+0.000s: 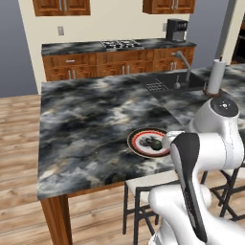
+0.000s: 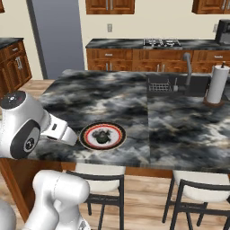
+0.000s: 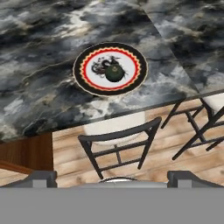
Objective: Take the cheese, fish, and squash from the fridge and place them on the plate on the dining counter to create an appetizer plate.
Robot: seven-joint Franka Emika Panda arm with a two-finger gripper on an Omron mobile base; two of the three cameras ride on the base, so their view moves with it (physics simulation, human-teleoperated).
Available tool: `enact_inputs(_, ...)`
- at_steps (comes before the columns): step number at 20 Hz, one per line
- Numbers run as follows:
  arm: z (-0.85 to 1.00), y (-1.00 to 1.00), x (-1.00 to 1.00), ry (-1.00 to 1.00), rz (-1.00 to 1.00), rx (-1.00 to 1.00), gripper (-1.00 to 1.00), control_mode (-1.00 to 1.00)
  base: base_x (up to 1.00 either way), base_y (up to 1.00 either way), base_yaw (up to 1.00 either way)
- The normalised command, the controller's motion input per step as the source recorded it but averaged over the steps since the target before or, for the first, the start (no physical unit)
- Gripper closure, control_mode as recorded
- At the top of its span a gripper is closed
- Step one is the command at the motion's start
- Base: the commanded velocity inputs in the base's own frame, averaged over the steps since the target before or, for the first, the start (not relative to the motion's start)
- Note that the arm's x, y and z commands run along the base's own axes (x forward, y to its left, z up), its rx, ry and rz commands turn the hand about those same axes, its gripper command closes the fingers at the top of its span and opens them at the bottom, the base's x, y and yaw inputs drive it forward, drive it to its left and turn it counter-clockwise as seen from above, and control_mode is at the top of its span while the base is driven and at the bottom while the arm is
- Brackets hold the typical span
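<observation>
The plate (image 3: 81, 70), white in the centre with a red ring and a dark rim, sits near the front edge of the marbled dining counter (image 3: 39, 48). On it lies the dark green squash (image 3: 113, 73), with the plate's printed dark design around it. Both base views show the plate (image 1: 136, 139) (image 2: 89, 139) and the squash (image 1: 155, 142) (image 2: 103, 137). My gripper (image 3: 113, 179) hangs back from the counter edge, above the stools, open with nothing between its fingertips (image 3: 43, 177). The cheese and the fridge are out of view.
Black-framed stools (image 3: 116, 140) with pale seats stand under the counter's near edge. A sink (image 2: 173, 85) with a faucet (image 2: 187, 67) and a paper towel roll (image 2: 217, 85) are at the far right of the counter. A wall counter with a stove (image 1: 119, 44) runs behind.
</observation>
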Motion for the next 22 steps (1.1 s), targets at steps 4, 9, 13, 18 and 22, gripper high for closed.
enact_inputs(4,0.0,0.0,0.0,0.0,0.0,0.0,-1.0,1.0,0.0,-0.53,-0.07)
enact_inputs(9,0.0,0.0,0.0,0.0,0.0,0.0,-1.0,1.0,0.01,-0.98,-0.2)
enact_inputs(13,0.0,0.0,0.0,0.0,0.0,0.0,-1.0,1.0,0.0,-1.0,-0.24)
enact_inputs(18,0.0,0.0,0.0,0.0,0.0,0.0,-1.0,1.0,0.09,-0.96,-0.47)
enact_inputs(22,0.0,0.0,0.0,0.0,0.0,0.0,-1.0,1.0,0.39,-0.43,-0.74)
